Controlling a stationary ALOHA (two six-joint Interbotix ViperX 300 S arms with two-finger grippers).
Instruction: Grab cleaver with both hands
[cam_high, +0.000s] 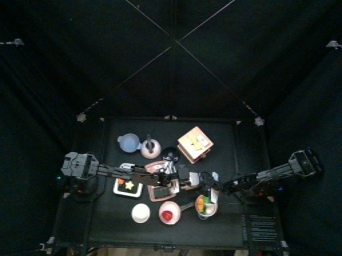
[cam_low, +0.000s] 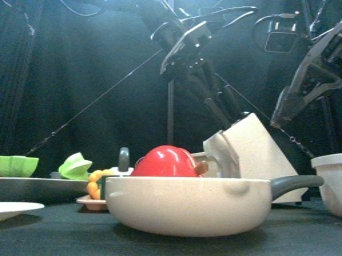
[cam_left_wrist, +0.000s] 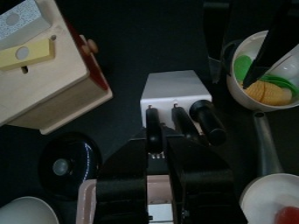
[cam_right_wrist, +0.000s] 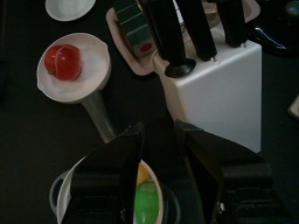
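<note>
White knife block (cam_left_wrist: 176, 92) stands mid-table, black handles (cam_left_wrist: 184, 121) in it; we cannot single out the cleaver. Left gripper (cam_left_wrist: 160, 140) closes around one handle. Right gripper (cam_right_wrist: 146, 144) hangs unclenched nearby, holding nothing.

Black curtains (cam_high: 80, 50) hang all around and shut in the small black table (cam_high: 227, 135) in the middle. Thin pale lines, maybe cords or rods (cam_high: 201, 30), cross high over it. The far curtain (cam_low: 80, 90) looks dark with soft folds. The floor cannot be made out.
</note>
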